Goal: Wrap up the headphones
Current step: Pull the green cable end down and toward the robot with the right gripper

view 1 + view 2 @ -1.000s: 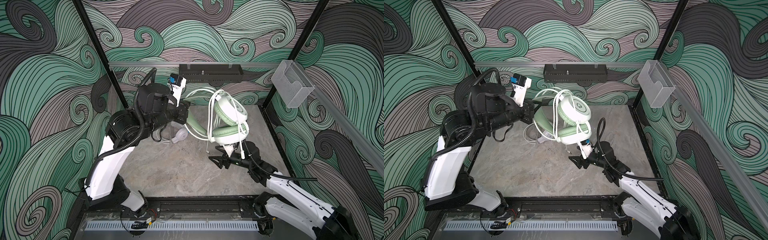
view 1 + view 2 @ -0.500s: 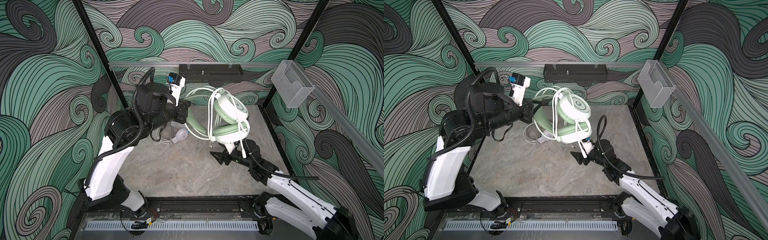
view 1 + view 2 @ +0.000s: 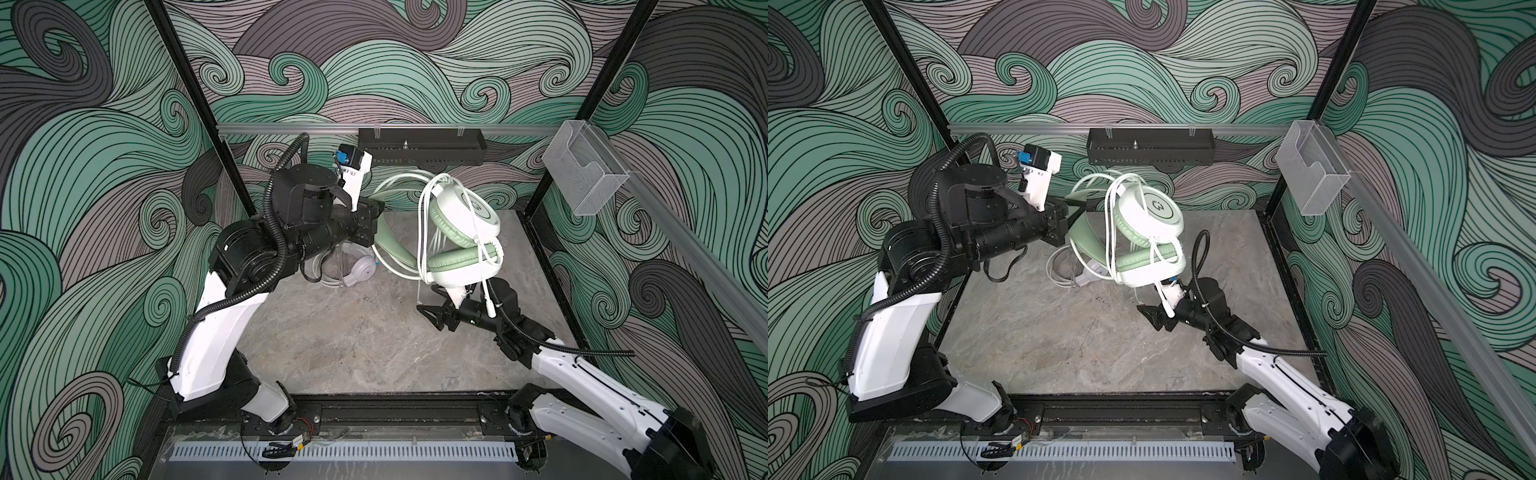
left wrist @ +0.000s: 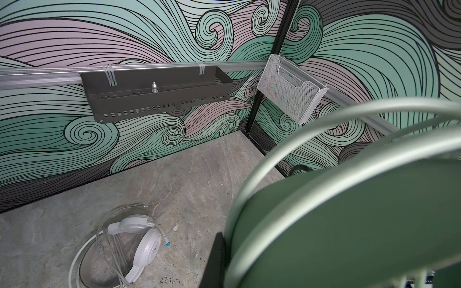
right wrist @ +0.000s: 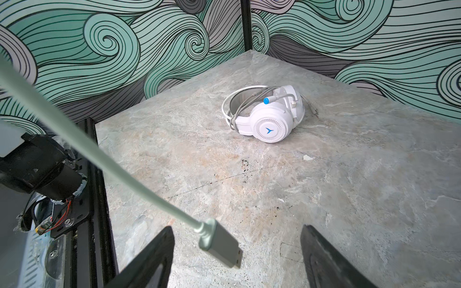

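The left pincer (image 3: 1076, 212) pinches the band of the pale mint-green over-ear headset (image 3: 461, 216), holding it above the grey marbled bench (image 3: 353, 332); the spread right pincer (image 3: 430, 318) should close squarely on the dangling mint plug (image 5: 220, 245) before winding.

White headset (image 5: 268, 117) on table (image 5: 349, 199), cable (image 5: 233, 113) looped round it. Mint plug (image 5: 220, 245) hangs between spread right claw (image 5: 236, 229), seemingly untouched.

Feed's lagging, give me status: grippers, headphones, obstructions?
Left gripper jaws shut on mint headset band, headset aloft. Right gripper jaws open, empty; cable plug dangling loose beside it. White headset lying on table, nothing blocking.
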Robot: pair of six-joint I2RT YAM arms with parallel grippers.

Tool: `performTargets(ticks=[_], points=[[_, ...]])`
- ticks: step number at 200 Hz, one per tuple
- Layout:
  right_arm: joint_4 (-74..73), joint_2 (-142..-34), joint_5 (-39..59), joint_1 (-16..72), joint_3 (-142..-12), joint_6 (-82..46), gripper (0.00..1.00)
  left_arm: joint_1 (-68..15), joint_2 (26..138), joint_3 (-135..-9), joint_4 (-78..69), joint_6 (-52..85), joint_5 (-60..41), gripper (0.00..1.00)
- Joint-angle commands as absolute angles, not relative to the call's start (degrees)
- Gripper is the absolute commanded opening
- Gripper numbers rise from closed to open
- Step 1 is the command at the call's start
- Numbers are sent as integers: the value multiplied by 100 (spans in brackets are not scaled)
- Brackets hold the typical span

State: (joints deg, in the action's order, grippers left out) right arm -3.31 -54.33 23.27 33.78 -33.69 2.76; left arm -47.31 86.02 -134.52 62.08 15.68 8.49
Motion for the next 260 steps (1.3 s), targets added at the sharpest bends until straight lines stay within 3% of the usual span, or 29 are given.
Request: performTargets(ticks=[1,173,260], points=[[-482,-5462,2564,3370,-3391,277,79,-4683,8420,-13580,5637,1881,716,0],[-497,-6002,2562,3410,-3757,442,49,-4641,8439,-13527,5511,2017,537,0],[-188,-6003,2407,3438,-3847,543,3,-4538,8375,-13375,5299,2211,462,0]])
